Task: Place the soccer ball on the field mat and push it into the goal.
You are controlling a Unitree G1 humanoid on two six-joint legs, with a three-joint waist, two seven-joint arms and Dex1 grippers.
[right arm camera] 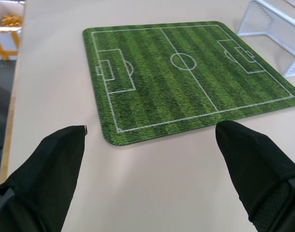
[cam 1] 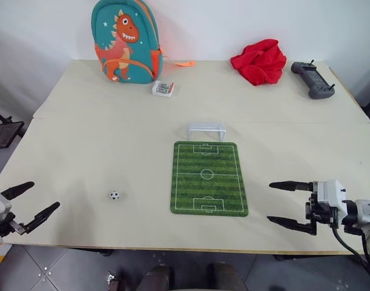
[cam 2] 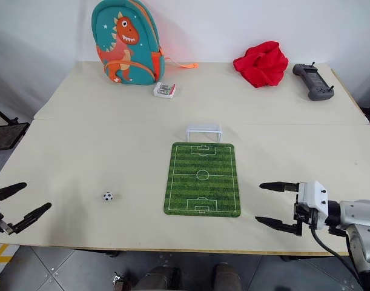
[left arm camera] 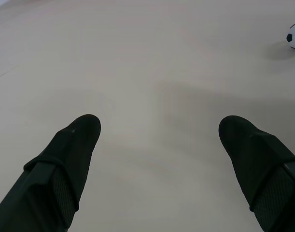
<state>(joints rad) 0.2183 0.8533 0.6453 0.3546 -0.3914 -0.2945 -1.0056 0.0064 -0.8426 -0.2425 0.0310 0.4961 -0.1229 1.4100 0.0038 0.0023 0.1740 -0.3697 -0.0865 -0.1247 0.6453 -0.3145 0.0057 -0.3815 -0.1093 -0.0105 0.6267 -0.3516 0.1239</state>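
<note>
We find no legible text, brand, no. or sign; field mat [cam 1: 208, 177] carries white pitch lines only.

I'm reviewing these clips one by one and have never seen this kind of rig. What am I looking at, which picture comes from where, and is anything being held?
It is a humanoid robot with two arms, each ending in a two-finger black gripper. The two wide pictures come from a stereo camera on its head, looking down over a table. The other two come from cameras on its wrists, looking along the fingers.

The left gripper and right gripper are both open and hold nothing.

On the table lie the soccer ball, bare on the tabletop, the field mat, and the goal at the mat's far end. Further back are a dinosaur backpack, a small white box, a red cloth and a grey controller.
</note>
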